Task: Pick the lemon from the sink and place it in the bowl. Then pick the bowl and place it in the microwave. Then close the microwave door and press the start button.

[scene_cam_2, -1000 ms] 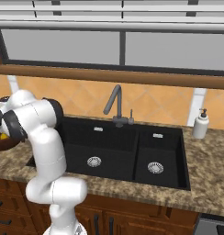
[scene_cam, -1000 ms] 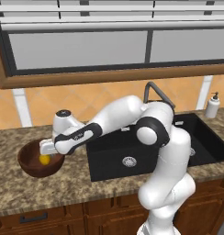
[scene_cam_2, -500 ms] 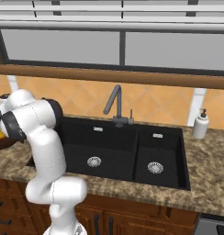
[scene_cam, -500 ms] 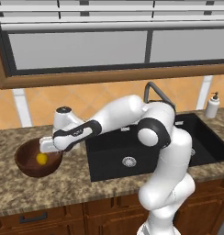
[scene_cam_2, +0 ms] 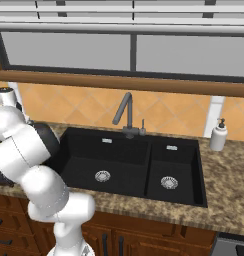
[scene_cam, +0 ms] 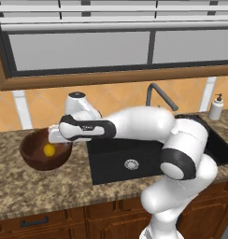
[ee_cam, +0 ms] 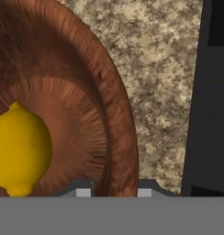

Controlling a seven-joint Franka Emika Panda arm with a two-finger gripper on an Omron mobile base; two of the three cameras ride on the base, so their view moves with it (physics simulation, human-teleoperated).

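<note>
Lemon (scene_cam: 49, 150) lies inside the bowl (scene_cam: 33, 157), on its floor, a little toward the side nearest the arm. In the hand view the lemon (ee_cam: 19, 152) sits at the lower left, resting on the brown wooden bottom, with the bowl (ee_cam: 114, 103) wall curving up beside it.

The bowl is held upright a little above the speckled stone table (scene_cam: 50, 191), just left of the black sink (scene_cam: 111, 161), its right edge close to the sink's left border. The sink (scene_cam_2: 129, 165) has two basins, each with a round metal drain, and a grey curved faucet (scene_cam_2: 125, 112) behind the divider. A white soap bottle (scene_cam_2: 218, 136) stands on the table at the far right, well apart from the bowl.

The arm reaches left from its base across the front of the sink, with the hand over the bowl's right rim. The fingers (ee_cam: 110, 192) straddle that rim: one tip sits inside the wall and one outside, with the wood between them, so they are closed on the rim of the bowl. The bowl is lifted off the table.
</note>
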